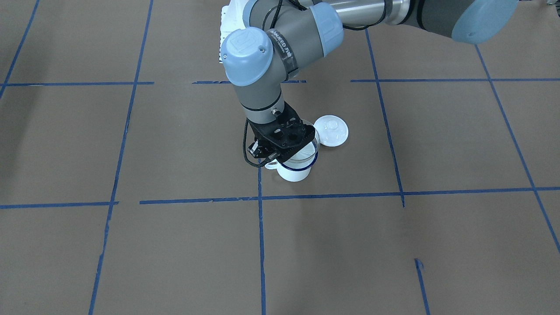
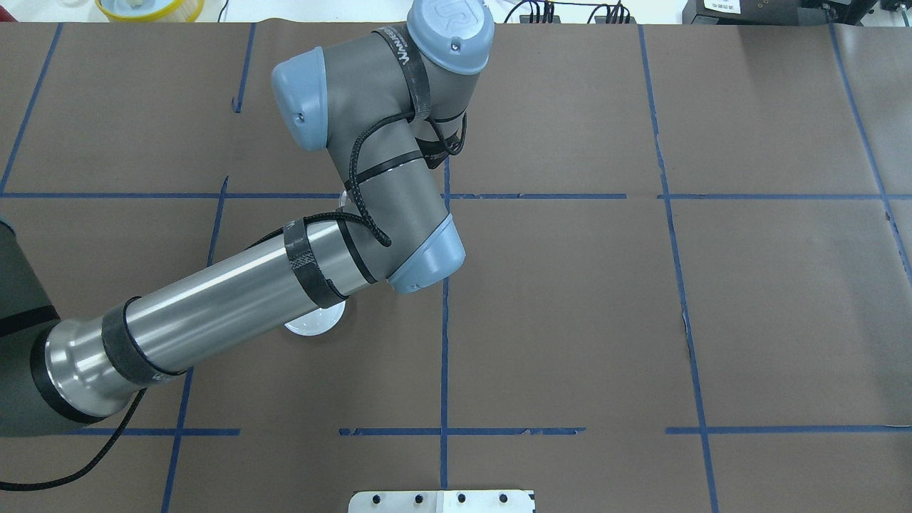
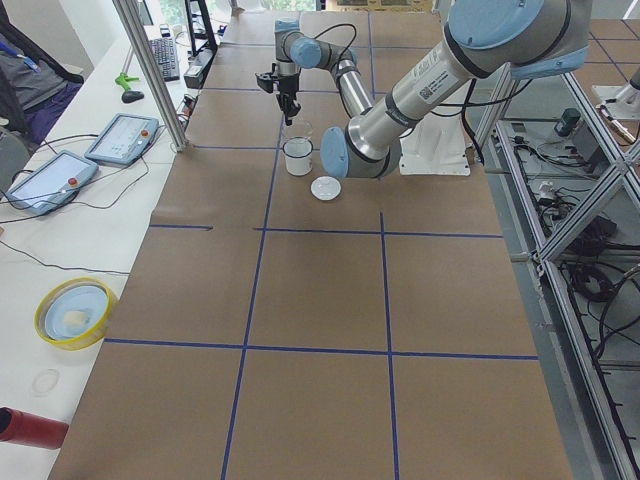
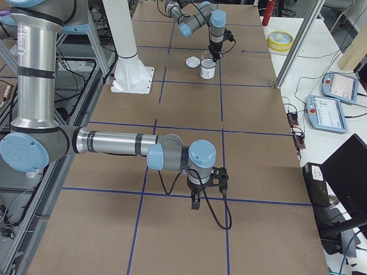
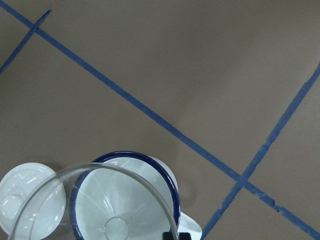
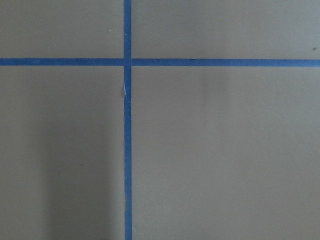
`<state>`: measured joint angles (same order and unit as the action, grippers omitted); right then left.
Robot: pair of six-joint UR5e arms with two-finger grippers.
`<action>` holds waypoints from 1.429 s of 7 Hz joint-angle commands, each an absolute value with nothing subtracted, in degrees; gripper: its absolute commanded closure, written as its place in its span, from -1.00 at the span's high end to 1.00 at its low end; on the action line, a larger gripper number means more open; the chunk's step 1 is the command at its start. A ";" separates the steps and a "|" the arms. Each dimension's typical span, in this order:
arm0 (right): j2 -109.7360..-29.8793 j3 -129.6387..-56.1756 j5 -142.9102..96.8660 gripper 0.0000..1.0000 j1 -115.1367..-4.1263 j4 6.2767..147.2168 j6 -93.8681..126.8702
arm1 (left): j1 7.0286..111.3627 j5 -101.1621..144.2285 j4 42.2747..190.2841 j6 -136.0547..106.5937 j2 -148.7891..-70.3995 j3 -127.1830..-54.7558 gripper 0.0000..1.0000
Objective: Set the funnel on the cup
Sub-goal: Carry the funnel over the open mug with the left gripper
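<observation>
The white enamel cup (image 1: pixel 294 171) with a dark blue rim stands on the brown table. My left gripper (image 1: pixel 286 152) is right above it and shut on the rim of the clear funnel (image 1: pixel 309 151). In the left wrist view the funnel's round rim (image 5: pixel 107 169) hovers over the cup's mouth (image 5: pixel 131 192), shifted a little toward the lid, with the spout pointing into the cup. The side views show the funnel (image 3: pixel 296 130) just above the cup (image 3: pixel 298 158). My right gripper (image 4: pixel 195 200) hangs over bare table far from the cup; it is open.
A round white lid with a knob (image 1: pixel 331 130) lies flat right beside the cup, also in the left wrist view (image 5: pixel 29 201) and under my forearm in the overhead view (image 2: pixel 313 324). Blue tape lines cross the table (image 1: pixel 393 245). The right wrist view shows only tape and table.
</observation>
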<state>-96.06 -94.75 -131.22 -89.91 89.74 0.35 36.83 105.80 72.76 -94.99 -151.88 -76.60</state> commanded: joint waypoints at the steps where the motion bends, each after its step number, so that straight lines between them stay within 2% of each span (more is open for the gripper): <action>1: -96.06 -94.75 -131.22 1.00 -89.91 89.74 0.35 | 35.43 104.41 74.71 -94.05 -150.91 -75.41 -1.00; 3: -96.06 -94.75 -131.22 1.00 -89.91 89.74 0.35 | 35.07 104.50 74.71 -93.52 -150.56 -75.85 -1.00; 4: -96.06 -94.75 -131.22 1.00 -89.91 89.74 0.35 | 35.07 104.50 74.71 -93.52 -150.47 -75.94 -0.85; 5: -96.06 -94.75 -131.22 1.00 -89.91 89.74 0.35 | 35.16 104.41 74.79 -93.52 -150.47 -76.02 0.53; 6: -96.06 -94.75 -131.22 1.00 -89.91 89.74 0.35 | 35.16 104.41 74.79 -93.52 -150.03 -76.81 1.00; 7: -96.06 -94.75 -131.22 1.00 -89.91 89.74 0.35 | 35.42 104.24 74.79 -93.08 -148.99 -80.30 1.00; 8: -96.06 -94.75 -131.22 1.00 -89.91 89.74 0.35 | 36.73 105.02 74.36 -85.94 -146.54 -87.47 1.00; 10: -96.06 -94.75 -131.22 1.00 -89.91 89.74 0.35 | 44.43 107.21 74.79 -65.35 -133.32 -102.32 1.00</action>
<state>-96.07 -94.75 -131.22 -89.91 89.74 0.35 39.79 105.61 74.51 -78.38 -141.08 -93.75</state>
